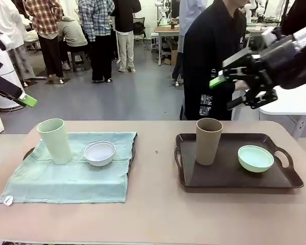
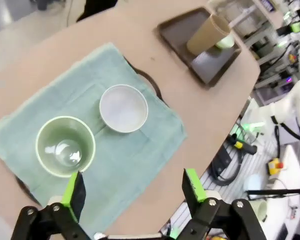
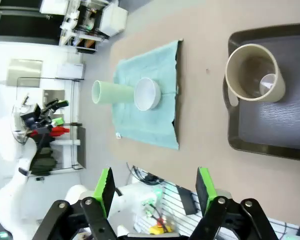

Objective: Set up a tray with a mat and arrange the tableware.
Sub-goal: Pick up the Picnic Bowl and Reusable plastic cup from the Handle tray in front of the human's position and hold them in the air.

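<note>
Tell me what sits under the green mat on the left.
A dark tray: its rim pokes out past the left and right edges of the mat. The mat covers the rest, so the tray's floor and anything lying on it cannot be seen.

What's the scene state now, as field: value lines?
left tray: dark tray under a pale teal cloth mat, holding a tall pale green tumbler and a small white round bowl
right tray: bare dark brown handled tray, holding a tall tan-brown tumbler and a small mint green round bowl
left gripper: open, empty, raised
right gripper: open, empty, raised
</note>
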`<state>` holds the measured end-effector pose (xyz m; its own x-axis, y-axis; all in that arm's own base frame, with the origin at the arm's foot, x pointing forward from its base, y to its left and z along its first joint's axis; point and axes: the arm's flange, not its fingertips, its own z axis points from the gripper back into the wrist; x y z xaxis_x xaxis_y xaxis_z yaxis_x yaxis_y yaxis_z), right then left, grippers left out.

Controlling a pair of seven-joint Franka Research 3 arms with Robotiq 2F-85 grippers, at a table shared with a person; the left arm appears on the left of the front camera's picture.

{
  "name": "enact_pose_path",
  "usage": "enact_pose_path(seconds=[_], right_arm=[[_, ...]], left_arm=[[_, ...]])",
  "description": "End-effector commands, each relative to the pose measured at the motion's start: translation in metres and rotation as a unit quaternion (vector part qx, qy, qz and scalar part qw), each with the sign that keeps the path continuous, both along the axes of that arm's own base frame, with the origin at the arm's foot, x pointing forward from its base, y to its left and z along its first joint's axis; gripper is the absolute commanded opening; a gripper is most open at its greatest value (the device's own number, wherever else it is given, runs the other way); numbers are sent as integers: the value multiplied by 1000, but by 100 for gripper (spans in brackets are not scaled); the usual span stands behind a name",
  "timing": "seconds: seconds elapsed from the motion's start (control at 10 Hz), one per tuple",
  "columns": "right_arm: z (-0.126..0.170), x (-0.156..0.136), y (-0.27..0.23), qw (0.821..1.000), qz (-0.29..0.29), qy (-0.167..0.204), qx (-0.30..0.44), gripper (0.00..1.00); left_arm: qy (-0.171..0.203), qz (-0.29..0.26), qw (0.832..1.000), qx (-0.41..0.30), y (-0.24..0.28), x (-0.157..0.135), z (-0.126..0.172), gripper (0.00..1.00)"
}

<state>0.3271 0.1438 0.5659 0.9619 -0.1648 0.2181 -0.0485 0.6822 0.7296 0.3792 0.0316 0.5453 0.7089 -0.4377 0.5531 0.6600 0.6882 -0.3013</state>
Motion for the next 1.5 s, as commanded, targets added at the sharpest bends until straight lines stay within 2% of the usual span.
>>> enact_pose_path(seconds=[0.0,0.1,0.2,0.3,0.4,0.6,0.7,0.8,0.9,1.0,1.3,1.4], right_arm=[[-1,0,-19,1000,-3,1,27,85],[0,1,-7,988,122,26,89,85],[-6,-7,-24,961,236,39,138,85],[-13,-17,-55,932,298,27,206,85],[-22,-30,-90,890,345,3,298,85],[-54,-36,-129,840,364,-16,402,85],[-70,-36,-146,825,346,-32,446,85],[-81,-33,-162,815,303,-46,492,85],[-87,-19,-172,823,162,-39,543,85],[-60,-57,-159,829,330,-78,443,85],[-60,-57,-159,829,330,-78,443,85],[-69,-46,-166,823,311,-69,471,85]], left_arm=[[1,5,1000,-25,14,0,-3,100],[74,15,989,-127,11,-3,9,100],[142,31,969,-198,22,-13,14,100],[172,37,957,-231,40,-23,11,100],[197,38,935,-293,61,-34,3,100],[233,58,904,-354,75,-33,-22,100],[251,82,889,-374,73,-27,-42,100],[262,87,885,-375,69,-19,-56,100],[243,112,900,-343,63,-7,-63,100],[254,71,892,-367,85,-33,-51,100],[254,71,892,-367,85,-33,-51,100],[254,71,892,-367,85,-33,-51,100]])
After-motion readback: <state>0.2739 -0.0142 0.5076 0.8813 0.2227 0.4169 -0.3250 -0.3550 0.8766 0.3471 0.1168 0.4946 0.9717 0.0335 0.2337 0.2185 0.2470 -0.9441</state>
